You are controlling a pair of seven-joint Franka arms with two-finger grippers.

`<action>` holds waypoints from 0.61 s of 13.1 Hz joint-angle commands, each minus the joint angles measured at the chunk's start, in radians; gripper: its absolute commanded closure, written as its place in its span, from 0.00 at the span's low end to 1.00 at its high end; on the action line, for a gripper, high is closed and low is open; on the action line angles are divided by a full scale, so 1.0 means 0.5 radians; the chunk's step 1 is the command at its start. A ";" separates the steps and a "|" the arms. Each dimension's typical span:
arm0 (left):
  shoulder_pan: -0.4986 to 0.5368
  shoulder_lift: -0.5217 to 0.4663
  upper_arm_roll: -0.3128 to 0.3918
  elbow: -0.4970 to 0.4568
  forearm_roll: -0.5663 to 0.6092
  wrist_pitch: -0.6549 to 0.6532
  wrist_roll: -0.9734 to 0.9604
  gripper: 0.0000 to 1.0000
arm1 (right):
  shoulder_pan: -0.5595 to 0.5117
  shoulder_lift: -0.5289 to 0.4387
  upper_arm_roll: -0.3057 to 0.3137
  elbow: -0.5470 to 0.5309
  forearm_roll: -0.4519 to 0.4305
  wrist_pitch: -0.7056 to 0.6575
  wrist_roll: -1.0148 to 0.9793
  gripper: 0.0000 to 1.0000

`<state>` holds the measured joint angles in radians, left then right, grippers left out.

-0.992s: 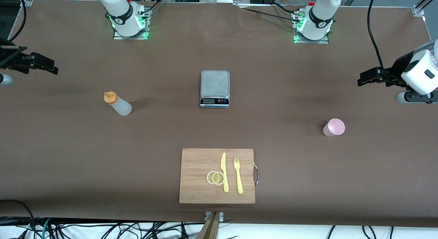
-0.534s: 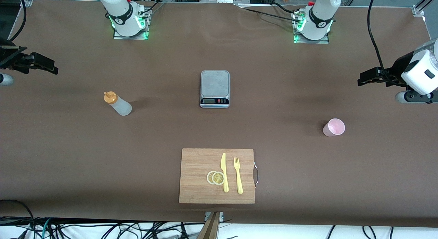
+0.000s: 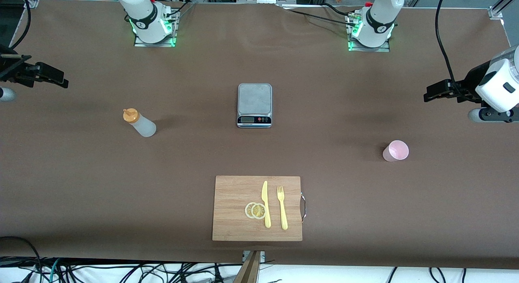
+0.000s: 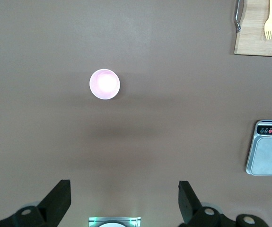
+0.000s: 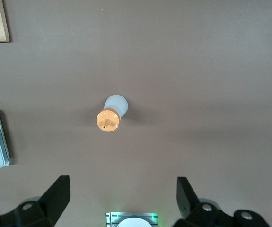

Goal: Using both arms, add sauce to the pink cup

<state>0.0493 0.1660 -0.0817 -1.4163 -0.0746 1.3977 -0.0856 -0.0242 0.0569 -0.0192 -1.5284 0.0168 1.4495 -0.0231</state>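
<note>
At the far left edge of the front view our right gripper hangs high over the table's end, fingers spread wide with nothing between them, as the right wrist view confirms. Just inward, in the left-centre of the frame, the sauce stands upright on the bare table, orange cap up, well apart from everything. In the middle sit a kitchen scale and, lower in the frame, a cutting board carrying lemon slices, a yellow knife and a fork. Toward the right the pink cup stands upright and empty. At the right edge our left gripper hovers, likewise spread and empty. We judge nothing has started, so the risks lie ahead: the tall, narrow bottle could tip if a finger clips it on the approach, the light cup could topple or skid under a poor grasp, and sauce could miss the small rim if the two are badly aligned. The brown table cover looks matte and faintly wrinkled; cables trail along the bottom edge.
</note>
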 commanded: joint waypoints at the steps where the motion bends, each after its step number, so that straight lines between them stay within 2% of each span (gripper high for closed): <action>1: 0.003 0.005 0.004 0.022 0.002 -0.016 0.036 0.00 | -0.007 0.006 -0.005 0.032 0.019 -0.024 -0.009 0.01; 8: -0.001 0.005 0.001 0.022 -0.004 -0.016 0.036 0.00 | -0.001 -0.006 0.005 0.029 0.043 -0.058 0.012 0.01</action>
<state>0.0496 0.1660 -0.0813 -1.4163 -0.0745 1.3977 -0.0856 -0.0234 0.0567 -0.0182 -1.5284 0.0259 1.4396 -0.0230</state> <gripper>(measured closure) 0.000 0.004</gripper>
